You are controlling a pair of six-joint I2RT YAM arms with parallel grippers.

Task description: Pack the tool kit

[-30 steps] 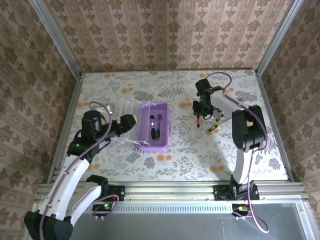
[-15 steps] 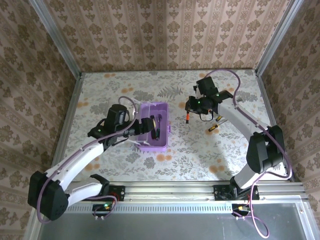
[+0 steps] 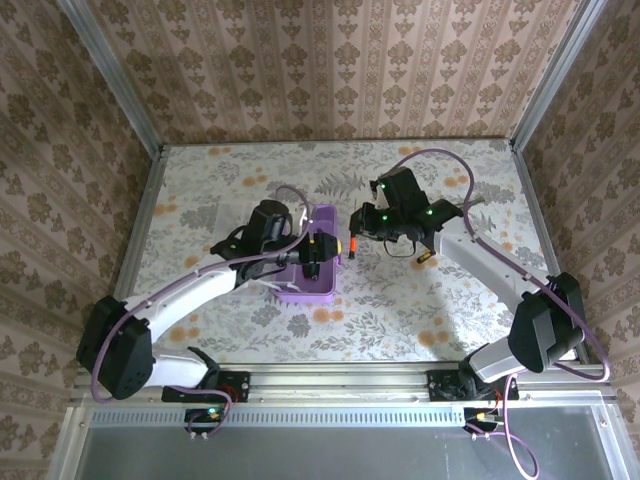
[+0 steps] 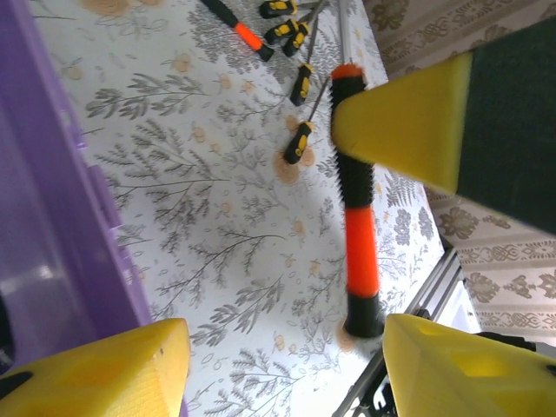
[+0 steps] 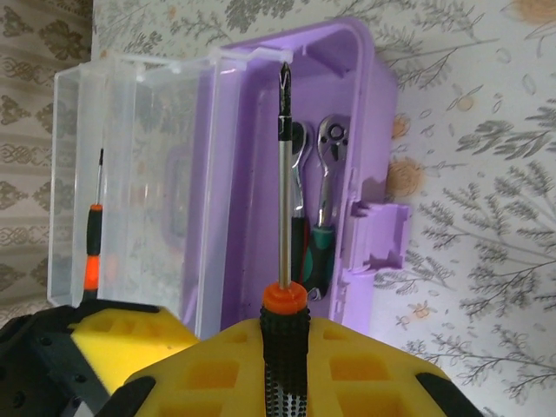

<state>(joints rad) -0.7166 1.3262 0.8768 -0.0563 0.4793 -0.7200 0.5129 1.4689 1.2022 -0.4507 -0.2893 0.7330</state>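
Already the right gripper (image 5: 287,343), clamped on a long orange-and-black-handled screwdriver (image 5: 285,300), had swung across to the open purple plastic case (image 5: 369,130) mid-tabletop, where the left gripper (image 3: 312,250), jaws apart, had arrived, so stowing looked imminent

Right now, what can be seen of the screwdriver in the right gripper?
The screwdriver has a thin metal shaft with a cross-head tip, an orange collar, and a ribbed black handle with an orange band. The right gripper is shut on the handle between its yellow pads; nothing else touches it. Its tip points to the back of the table.
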